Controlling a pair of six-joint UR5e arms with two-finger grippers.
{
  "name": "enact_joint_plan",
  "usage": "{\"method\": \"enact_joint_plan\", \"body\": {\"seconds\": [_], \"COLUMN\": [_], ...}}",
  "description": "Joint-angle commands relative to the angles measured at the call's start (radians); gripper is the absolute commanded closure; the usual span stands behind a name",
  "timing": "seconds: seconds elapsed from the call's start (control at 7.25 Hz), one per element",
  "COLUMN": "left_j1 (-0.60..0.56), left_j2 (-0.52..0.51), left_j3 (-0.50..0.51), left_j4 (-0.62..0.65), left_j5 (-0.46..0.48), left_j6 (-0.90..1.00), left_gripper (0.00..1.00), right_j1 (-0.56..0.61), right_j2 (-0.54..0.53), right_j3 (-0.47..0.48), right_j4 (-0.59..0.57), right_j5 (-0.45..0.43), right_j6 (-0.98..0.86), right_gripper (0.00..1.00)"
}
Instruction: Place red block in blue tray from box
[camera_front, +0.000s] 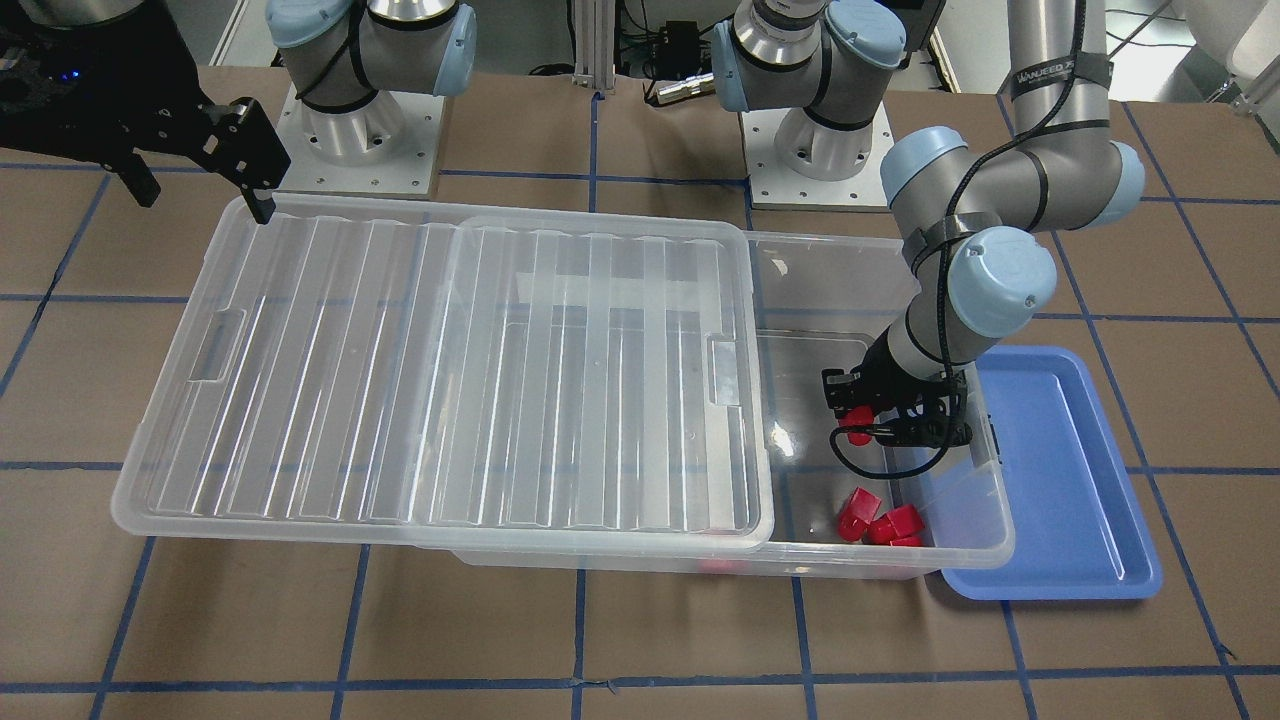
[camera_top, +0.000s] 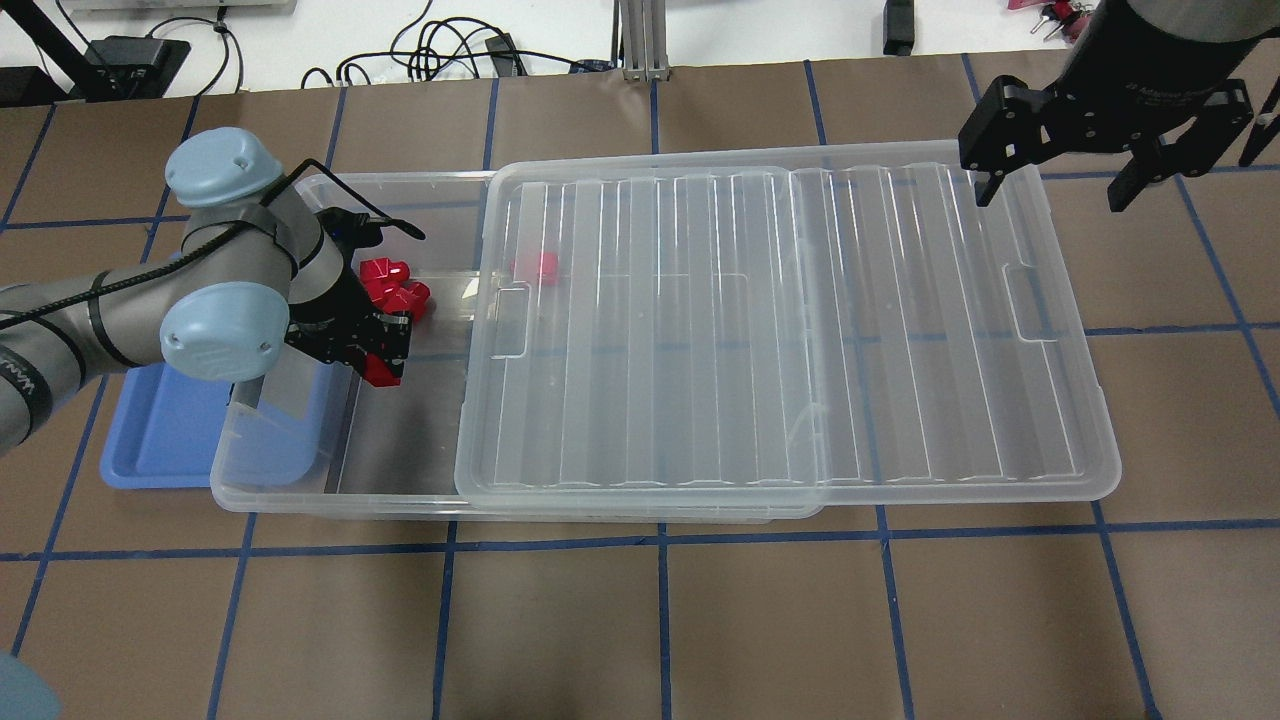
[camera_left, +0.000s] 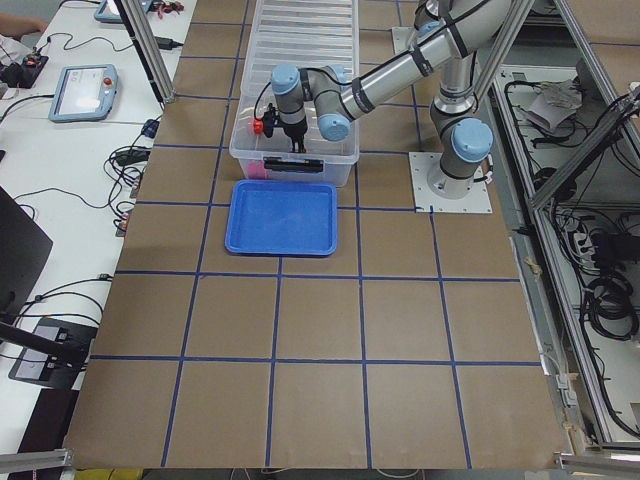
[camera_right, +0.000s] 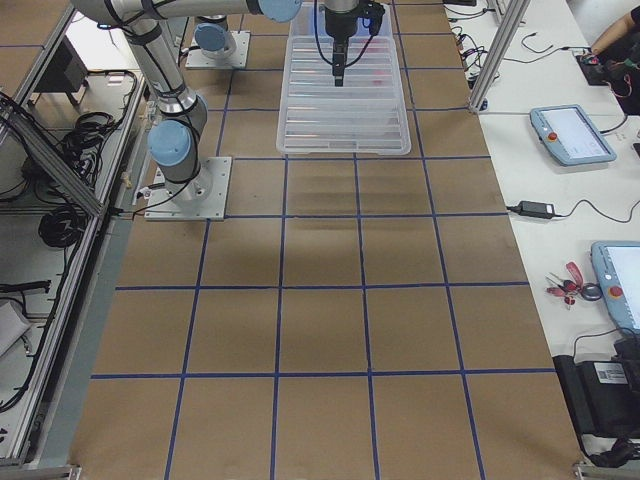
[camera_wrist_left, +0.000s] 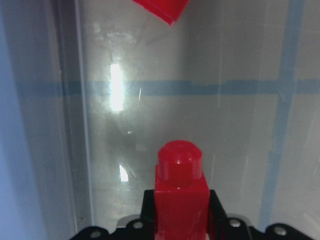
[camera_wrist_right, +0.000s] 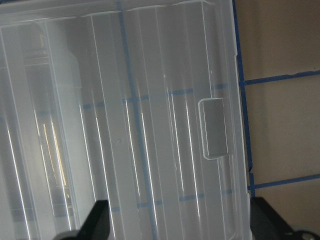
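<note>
My left gripper (camera_front: 880, 420) is shut on a red block (camera_wrist_left: 180, 190), stub pointing away from the wrist. It holds the block above the floor of the clear box (camera_top: 280, 490), at the box's open end; the block also shows in the overhead view (camera_top: 385, 372). Several more red blocks (camera_front: 880, 522) lie in the box's corner, one of them under the lid (camera_top: 540, 268). The blue tray (camera_front: 1060, 480) lies on the table right beside the box's open end. My right gripper (camera_top: 1052, 190) is open and empty above the lid's far corner.
The ribbed clear lid (camera_top: 780, 330) is slid sideways, covering most of the box and overhanging its other end. The box wall (camera_front: 985, 500) stands between the held block and the tray. Both arm bases (camera_front: 360, 140) are bolted at the table's back.
</note>
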Motion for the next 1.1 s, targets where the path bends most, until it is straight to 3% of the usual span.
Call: {"method": "enact_joint_plan", "body": {"seconds": [0.0,0.28,0.55,0.69,0.97], "left_j1": [-0.003,0.020,0.147,0.242,0.322], "left_j2": [0.060,0.102,0.093,0.084,0.024], "left_j3": [0.146,0.267,0.371,0.361,0.329], "left_j4": [-0.225,-0.351,-0.402,-0.397,-0.378], "left_j5": [-0.002,0.006,0.047,0.059,0.056], "left_j6": [-0.015,-0.021,0.104,0.270,0.388], "left_gripper": [1.00,1.00,1.00,1.00,1.00], "right_j1": [0.000,0.000,0.000,0.000,0.000], "right_j2": [-0.001,-0.002,-0.001,0.001,-0.001], "right_j3": [0.001,0.004,-0.001,0.001,0.001], "right_j4": [0.007,0.010,0.049,0.050,0.048], "right_j5": [-0.002,-0.003,-0.005,-0.005,0.001], "right_j6": [-0.003,-0.003,-0.003,-0.003,0.002], "right_gripper": [0.00,0.00,0.00,0.00,0.00]}}
